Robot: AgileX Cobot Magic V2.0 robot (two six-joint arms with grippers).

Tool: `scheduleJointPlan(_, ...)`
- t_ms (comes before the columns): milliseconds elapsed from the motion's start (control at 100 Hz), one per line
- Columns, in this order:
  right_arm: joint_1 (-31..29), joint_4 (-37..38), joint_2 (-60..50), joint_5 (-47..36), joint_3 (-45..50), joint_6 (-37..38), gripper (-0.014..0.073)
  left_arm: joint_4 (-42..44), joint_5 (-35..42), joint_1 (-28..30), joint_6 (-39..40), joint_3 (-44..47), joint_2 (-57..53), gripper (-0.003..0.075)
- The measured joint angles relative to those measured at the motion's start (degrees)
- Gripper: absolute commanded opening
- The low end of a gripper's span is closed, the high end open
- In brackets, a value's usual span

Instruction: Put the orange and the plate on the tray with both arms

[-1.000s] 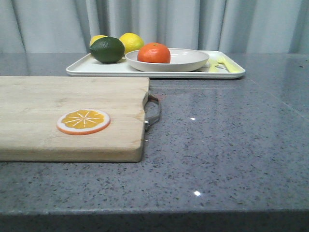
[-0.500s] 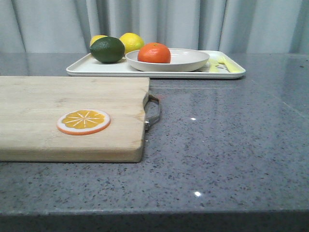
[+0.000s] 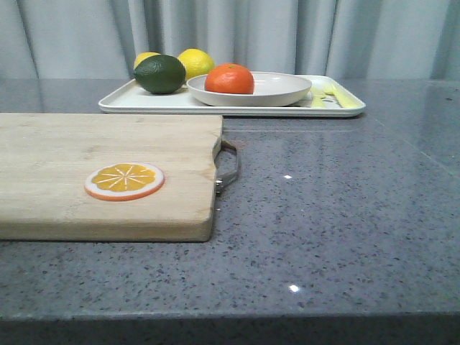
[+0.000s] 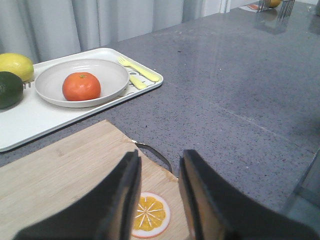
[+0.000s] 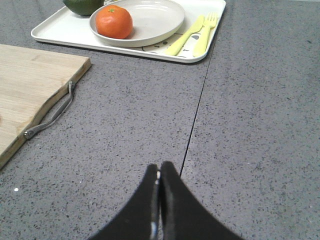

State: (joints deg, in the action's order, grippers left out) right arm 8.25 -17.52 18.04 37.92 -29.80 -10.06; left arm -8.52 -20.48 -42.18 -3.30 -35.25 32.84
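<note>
The left gripper (image 4: 157, 192) has its jaws spread with nothing between them, hanging above the wooden cutting board (image 3: 108, 172) near the flat orange slice (image 3: 123, 180), while the right gripper (image 5: 159, 200) has its fingers pressed together, empty, above bare grey countertop (image 3: 338, 215). Neither arm shows in the front view. The orange (image 3: 229, 78) sits inside the plate (image 3: 280, 90), toward its left side, and the plate rests on the tray (image 3: 144, 104) at the far side of the table, well apart from both grippers. Judged from how things lie, the placing looks done: fruit in plate, plate on tray, both arms clear of them (so little seems left but to keep away from the tray). Any further move would call for care not to nudge the tray's low rim or the board's metal handle (image 3: 227, 167). The orange is round and bright with a slightly dimpled skin and a small green stem mark seen from the left wrist; the plate is shallow, off-white and matte with a raised rim; the tray is a smooth white rectangle with rounded corners and yellow plastic cutlery lying on it. A dark green lime (image 3: 159, 74) and two yellow lemons (image 3: 195, 62) crowd the tray's left end. The countertop is speckled grey stone with a glossy sheen.
</note>
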Motion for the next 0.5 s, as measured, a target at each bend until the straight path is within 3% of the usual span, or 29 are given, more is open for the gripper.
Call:
scheduleJointPlan(220,0.0,0.0,0.0,0.0,0.0,0.0,-0.0067,6.4,1.0,1.4,0.0,0.1,0.8,0.0129)
scheduleJointPlan(500,0.0,0.0,0.0,0.0,0.0,0.0,-0.0067,7.1,15.6,13.8,0.0,7.9,-0.8,0.0071)
